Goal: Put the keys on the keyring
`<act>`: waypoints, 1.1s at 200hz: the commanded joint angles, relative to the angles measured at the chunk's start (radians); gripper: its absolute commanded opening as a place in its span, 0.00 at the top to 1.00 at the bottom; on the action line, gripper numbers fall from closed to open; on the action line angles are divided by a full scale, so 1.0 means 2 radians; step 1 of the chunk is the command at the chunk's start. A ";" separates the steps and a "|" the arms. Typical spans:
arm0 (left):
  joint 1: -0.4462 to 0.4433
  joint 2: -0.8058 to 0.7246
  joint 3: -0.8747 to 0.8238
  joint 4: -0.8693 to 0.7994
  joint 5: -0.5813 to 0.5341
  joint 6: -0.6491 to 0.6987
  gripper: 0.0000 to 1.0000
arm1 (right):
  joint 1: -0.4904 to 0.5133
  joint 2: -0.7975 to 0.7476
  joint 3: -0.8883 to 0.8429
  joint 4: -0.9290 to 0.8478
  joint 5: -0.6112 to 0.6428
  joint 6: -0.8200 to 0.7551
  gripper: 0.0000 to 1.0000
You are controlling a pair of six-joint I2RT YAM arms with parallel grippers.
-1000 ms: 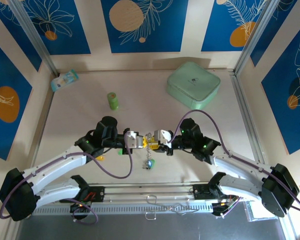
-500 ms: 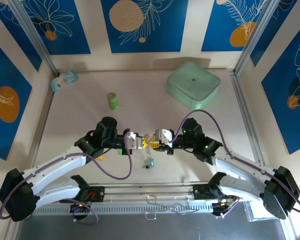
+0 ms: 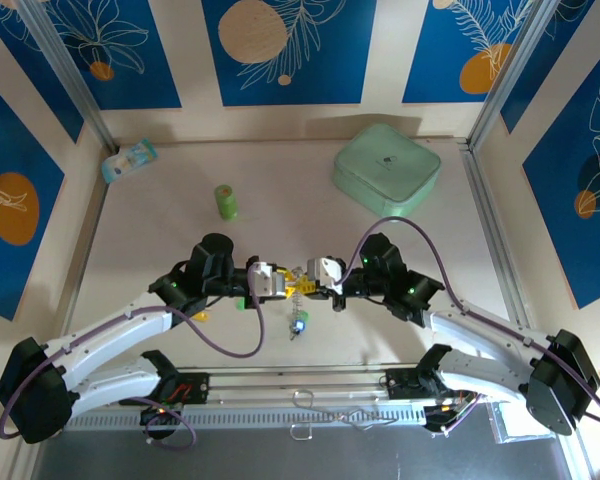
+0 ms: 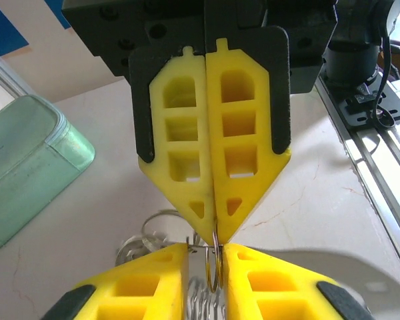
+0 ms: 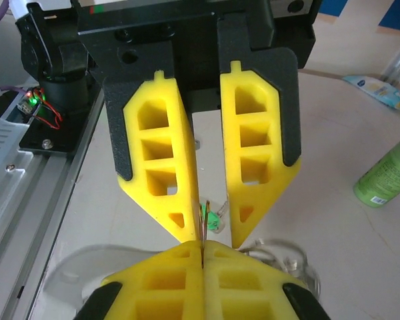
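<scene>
Handover in mid-air, well above the surface, midway between the two arms. Right gripper with fingers pressed together, pinching the thin wire of the keyring at its edge. Left gripper with fingers spread a little, the wire standing in the gap between them and seemingly free of both pads. Beaded chain dangling from the ring toward the surface, with a small blue-green piece at its end. Green key just behind the wire in the right wrist view; impossible to tell whether already threaded.

Judged step: regrasp of the ring, to free its split end for a key. To do it well:
- Hold the right pinch firm and motionless, as the ring's sole support.
- Slide the left fingers slowly along the wire, never across it, to avoid twisting it out of the pinch.
- Close again only with the wire centred between the pads.
- Mind the dangling chain; avoid snagging it with either finger.
</scene>
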 commanded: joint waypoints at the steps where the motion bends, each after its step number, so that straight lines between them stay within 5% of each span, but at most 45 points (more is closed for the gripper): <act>1: 0.001 0.000 0.006 0.018 -0.005 -0.007 0.81 | 0.020 0.010 0.034 -0.027 -0.011 -0.020 1.00; 41: 0.001 -0.001 0.014 0.000 -0.004 0.005 1.00 | 0.029 0.024 0.050 -0.044 0.014 -0.024 1.00; 60: 0.000 -0.010 0.009 0.004 -0.018 -0.002 1.00 | 0.013 0.007 0.039 -0.028 0.005 0.000 0.73; 99: 0.000 -0.043 -0.010 0.052 -0.094 -0.089 1.00 | -0.052 -0.066 0.000 0.026 -0.018 0.105 0.58; 145: 0.001 -0.085 0.018 -0.006 -0.173 -0.158 1.00 | -0.070 -0.093 0.007 0.017 0.082 0.207 0.56; 220: 0.002 -0.180 0.050 -0.100 -0.341 -0.160 1.00 | -0.077 -0.066 0.042 -0.004 0.062 0.263 0.56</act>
